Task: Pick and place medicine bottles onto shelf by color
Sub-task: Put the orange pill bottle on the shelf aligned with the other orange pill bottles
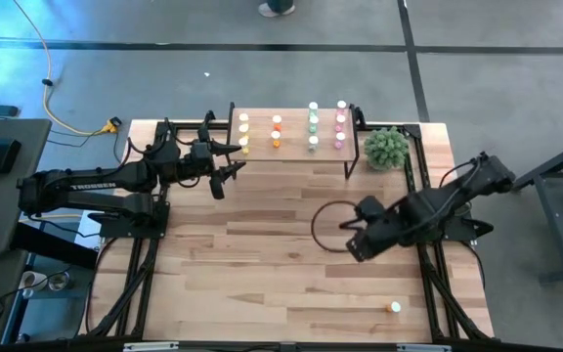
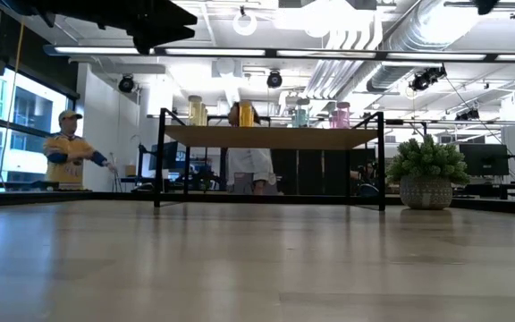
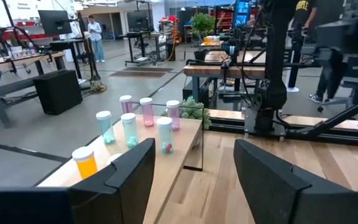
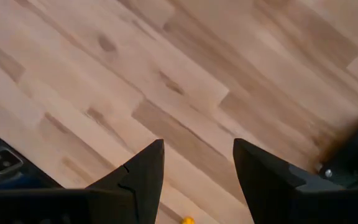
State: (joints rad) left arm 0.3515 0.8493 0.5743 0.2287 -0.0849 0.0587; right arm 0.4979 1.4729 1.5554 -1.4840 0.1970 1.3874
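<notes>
Left of the shelf (image 1: 291, 149), just beside its near left corner, the left gripper (image 1: 225, 161) hangs with its fingers spread and nothing between them. On the shelf, the medicine bottles (image 1: 313, 125) stand upright in four rows: yellow, then orange, green and pink. Right of the shelf sits a green plant ball (image 1: 387, 148). Near and right of the shelf, over bare tabletop (image 1: 242, 274), the right gripper (image 1: 356, 240) is open and empty. Well apart from the shelf, near the table's front right edge, one orange bottle (image 1: 395, 307) stands alone.
</notes>
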